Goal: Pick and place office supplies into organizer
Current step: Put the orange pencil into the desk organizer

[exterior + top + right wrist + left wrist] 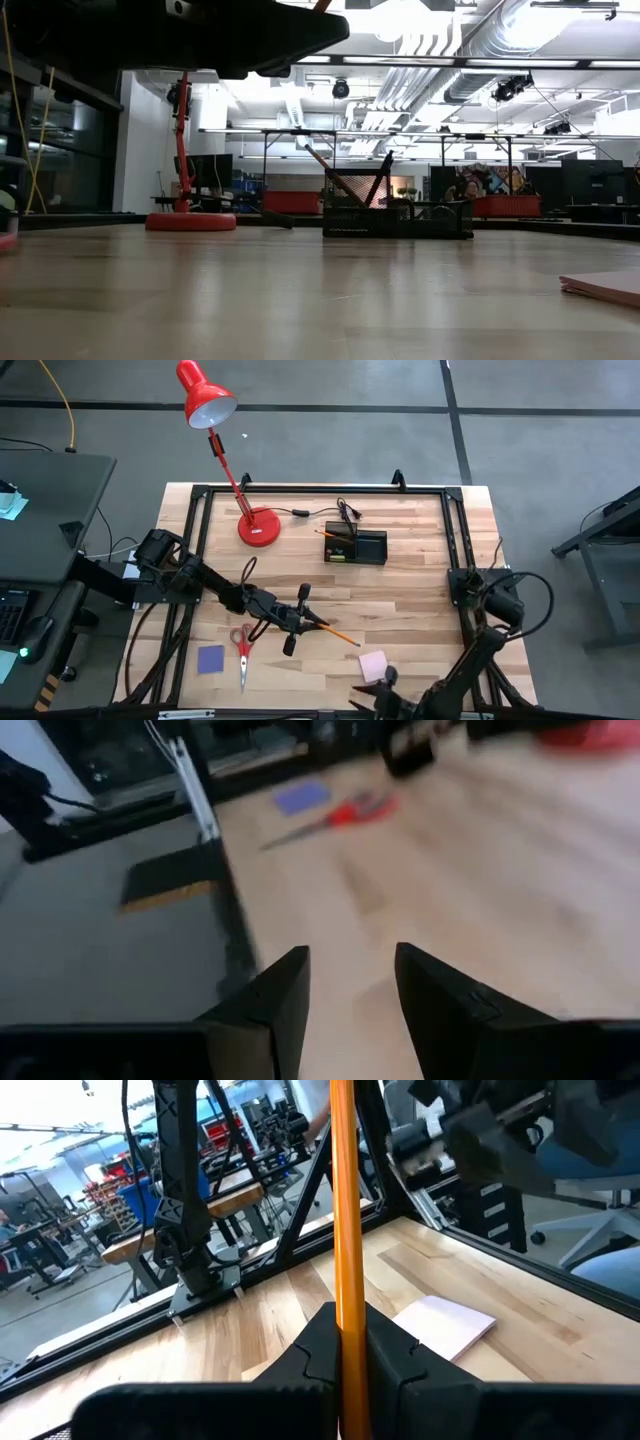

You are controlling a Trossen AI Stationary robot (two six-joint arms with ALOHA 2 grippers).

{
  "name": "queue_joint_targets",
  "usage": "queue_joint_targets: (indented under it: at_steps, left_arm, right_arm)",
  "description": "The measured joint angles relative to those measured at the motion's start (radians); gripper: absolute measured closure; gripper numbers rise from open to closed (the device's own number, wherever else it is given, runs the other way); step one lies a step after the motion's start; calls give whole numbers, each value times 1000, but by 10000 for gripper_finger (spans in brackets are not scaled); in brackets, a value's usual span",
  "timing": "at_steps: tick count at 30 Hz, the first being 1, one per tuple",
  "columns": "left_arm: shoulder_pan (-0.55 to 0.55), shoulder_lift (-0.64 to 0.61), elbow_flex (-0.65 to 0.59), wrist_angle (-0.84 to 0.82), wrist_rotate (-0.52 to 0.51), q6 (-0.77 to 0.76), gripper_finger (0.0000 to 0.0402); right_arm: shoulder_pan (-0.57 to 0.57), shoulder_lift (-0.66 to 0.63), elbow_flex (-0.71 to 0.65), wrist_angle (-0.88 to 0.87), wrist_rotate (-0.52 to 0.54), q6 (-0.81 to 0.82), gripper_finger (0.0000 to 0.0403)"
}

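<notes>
Left hand mid-tabletop, clamped on orange pencil; pencil upright between fingers in left wrist view. Right hand at near right edge, fingers parted, holding nothing. Organizer toward far side, just beside red lamp. Red-handled scissors and blue pad near front left. Pink pad front right.

No text, label, brand, number or sign can be read in any of the views. Nothing legible shows on the supplies, the organizer, the lamp or the arms, and the room behind the counter shows only shapes too small and blurred to make out.
</notes>
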Motion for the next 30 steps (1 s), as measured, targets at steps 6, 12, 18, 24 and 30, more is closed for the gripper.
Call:
queue_joint_targets:
  at_steps: [6,12,18,24,30]
  left_arm:
    - [0,0,0,-1,0,0,398]
    - [0,0,0,-1,0,0,398]
    - [0,0,0,-8,11,0,396]
    - [0,0,0,-9,11,1,398]
    - [0,0,0,-30,10,1,398]
  right_arm:
    - [-9,4,0,-44,161,-159,261]
    - [-12,5,0,-166,388,-187,261]
    - [-63,6,0,-233,413,-153,257]
    - [-136,-9,1,-267,434,-162,240]
    - [-149,-18,2,-333,474,-126,223]
